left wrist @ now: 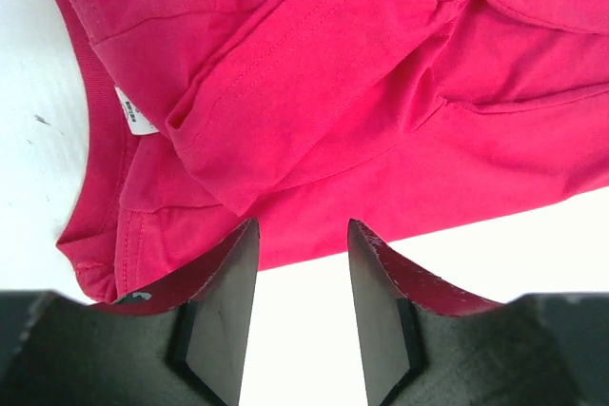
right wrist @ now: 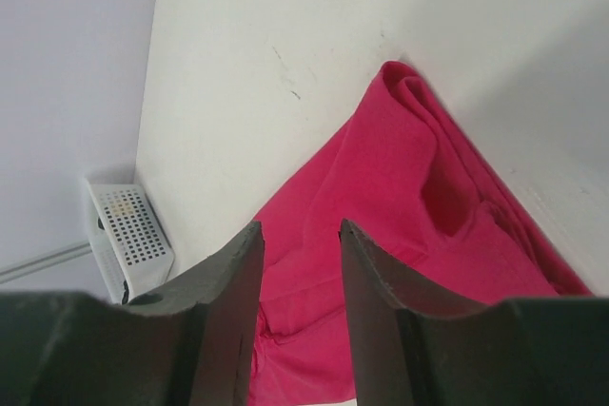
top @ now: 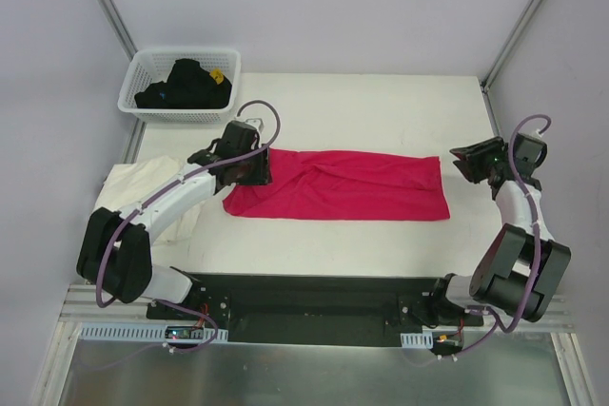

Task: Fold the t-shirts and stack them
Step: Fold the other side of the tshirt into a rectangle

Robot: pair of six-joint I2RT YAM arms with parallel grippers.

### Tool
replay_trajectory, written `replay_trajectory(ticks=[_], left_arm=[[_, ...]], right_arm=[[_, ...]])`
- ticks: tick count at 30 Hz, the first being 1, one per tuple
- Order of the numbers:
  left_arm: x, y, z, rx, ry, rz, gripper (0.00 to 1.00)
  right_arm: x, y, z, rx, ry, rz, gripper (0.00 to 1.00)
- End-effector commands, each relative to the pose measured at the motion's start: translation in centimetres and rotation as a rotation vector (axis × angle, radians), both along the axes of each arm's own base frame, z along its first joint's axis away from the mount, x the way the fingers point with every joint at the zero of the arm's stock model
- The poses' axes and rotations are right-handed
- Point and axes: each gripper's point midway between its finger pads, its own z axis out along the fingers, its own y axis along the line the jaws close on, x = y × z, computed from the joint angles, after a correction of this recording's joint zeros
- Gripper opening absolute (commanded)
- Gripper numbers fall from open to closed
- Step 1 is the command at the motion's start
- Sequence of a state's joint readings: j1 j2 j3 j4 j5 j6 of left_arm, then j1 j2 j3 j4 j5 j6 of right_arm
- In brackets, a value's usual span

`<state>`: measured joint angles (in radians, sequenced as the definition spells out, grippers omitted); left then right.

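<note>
A magenta-red t-shirt [top: 338, 185] lies folded into a long band across the middle of the table. In the left wrist view its collar end, with a white label [left wrist: 136, 113], fills the upper frame [left wrist: 381, 92]. My left gripper [top: 259, 172] hovers at the shirt's left end. It is open [left wrist: 303, 235], and the shirt's edge and bare table show between the fingers. My right gripper [top: 461, 161] hangs just off the shirt's right end, open [right wrist: 300, 235] and holding nothing. The red cloth [right wrist: 409, 197] lies beyond its fingers. A cream-white t-shirt [top: 133, 183] lies at the table's left edge, partly under the left arm.
A white lattice basket [top: 143, 71] with dark clothes stands at the back left and shows again in the right wrist view [right wrist: 128, 235]. White table [top: 381, 106] extends behind the red shirt. Metal frame posts rise at both back corners.
</note>
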<state>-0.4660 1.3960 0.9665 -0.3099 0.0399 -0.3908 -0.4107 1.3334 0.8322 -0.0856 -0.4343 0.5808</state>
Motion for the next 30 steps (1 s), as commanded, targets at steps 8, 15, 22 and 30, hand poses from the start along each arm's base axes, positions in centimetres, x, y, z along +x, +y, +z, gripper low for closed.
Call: replay_trajectory(ticks=[8,15,22,30], left_arm=[[2.1,1.4,4.3,0.040,-0.146,0.099,0.41],[7.6,-0.8,4.8,0.082,-0.190,0.062,0.39],[11.6,-5.9,3.2,0.043,-0.269,-0.257,0.34],[12.8,-6.9,2.2,0.063,-0.304,-0.432,0.33]], right_arm=[[2.8,7.5,-1.6,0.070,-0.024,0.169,0.38],[5.7,12.7,-2.2,0.130,-0.030,0.290,0.38],[5.3,13.8,-2.2,0.136,-0.038,0.330,0.38],[4.6,13.1,-2.5,0.131,-0.038,0.319,0.38]])
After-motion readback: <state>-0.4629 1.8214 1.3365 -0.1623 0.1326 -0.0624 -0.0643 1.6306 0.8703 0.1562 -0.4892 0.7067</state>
